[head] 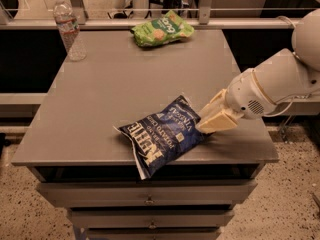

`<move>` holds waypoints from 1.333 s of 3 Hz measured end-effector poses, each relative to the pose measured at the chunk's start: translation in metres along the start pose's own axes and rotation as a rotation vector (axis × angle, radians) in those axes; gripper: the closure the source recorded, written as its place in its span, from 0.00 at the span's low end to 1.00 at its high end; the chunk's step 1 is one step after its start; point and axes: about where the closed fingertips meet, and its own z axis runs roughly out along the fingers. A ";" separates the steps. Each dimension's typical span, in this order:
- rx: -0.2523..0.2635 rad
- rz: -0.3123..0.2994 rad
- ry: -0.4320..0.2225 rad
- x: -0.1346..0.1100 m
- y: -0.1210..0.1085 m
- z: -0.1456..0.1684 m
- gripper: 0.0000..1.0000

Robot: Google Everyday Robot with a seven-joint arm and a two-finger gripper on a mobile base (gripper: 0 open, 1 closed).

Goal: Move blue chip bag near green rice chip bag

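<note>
Seemingly, tool closing on blue chip bag, green rice chip bag well apart, bottle back-left.

You'll find the blue chip bag at the worktop's front edge, dark navy with big white block lettering and white seam edges. The cream-yellow gripper sits at the bag's right end, ahead of a glossy white arm. At the back edge, the green rice chip bag is bright green with white lettering and pale round crisps printed on it. The bottle at the back left corner is clear with a pale cap, the worktop and the drawers under it are plain matte grey, and the floor is speckled beige.
</note>
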 end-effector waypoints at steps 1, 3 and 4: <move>0.051 0.010 -0.010 0.001 -0.017 -0.019 0.94; 0.224 0.029 -0.034 -0.011 -0.069 -0.083 1.00; 0.224 0.029 -0.034 -0.011 -0.069 -0.083 1.00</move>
